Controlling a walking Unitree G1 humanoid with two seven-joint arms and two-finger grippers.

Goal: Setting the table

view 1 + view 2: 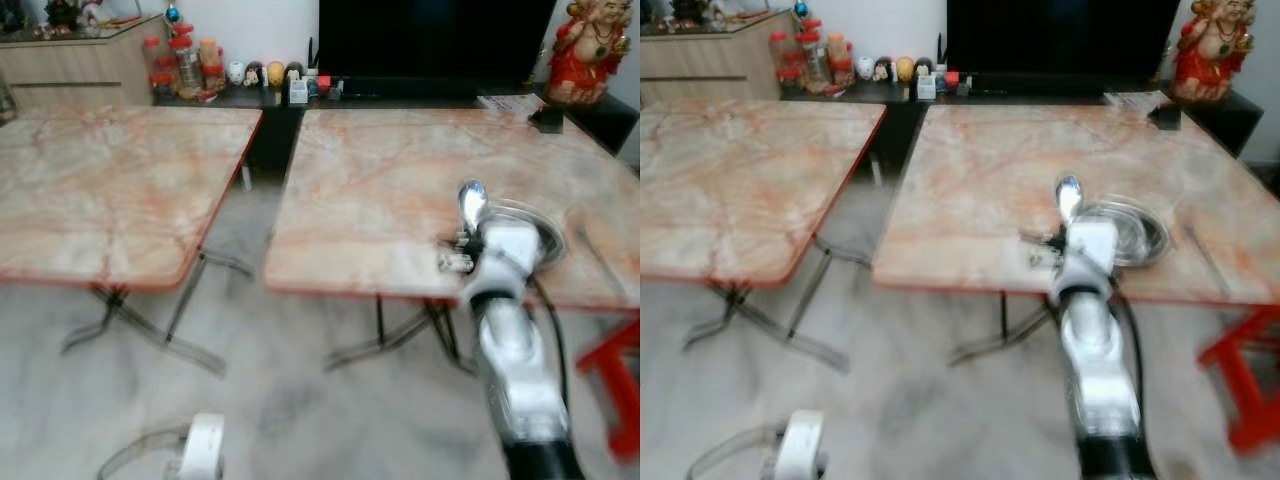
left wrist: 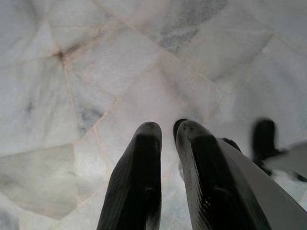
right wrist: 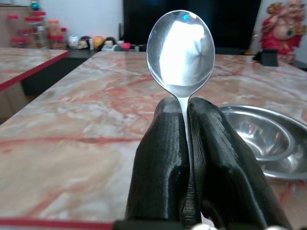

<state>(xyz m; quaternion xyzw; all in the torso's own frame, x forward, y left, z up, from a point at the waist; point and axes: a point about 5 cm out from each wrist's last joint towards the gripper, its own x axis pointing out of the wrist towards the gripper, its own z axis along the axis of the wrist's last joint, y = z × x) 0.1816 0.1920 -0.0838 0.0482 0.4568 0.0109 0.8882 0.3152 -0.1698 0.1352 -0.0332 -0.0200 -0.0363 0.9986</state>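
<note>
At centre-right, the right pincer [image 3: 184, 143] is gripping a spoon [image 3: 181, 48] upright beside a bowl [image 1: 1127, 232] on the bench [image 1: 980, 180], while the left pincer [image 2: 165, 143] is hanging nearly closed.

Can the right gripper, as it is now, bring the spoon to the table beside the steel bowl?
Probably yes. The right gripper is shut on the spoon, held upright over the near edge of the table. The steel bowl sits just to its right, and the tabletop left of the bowl is bare.
</note>
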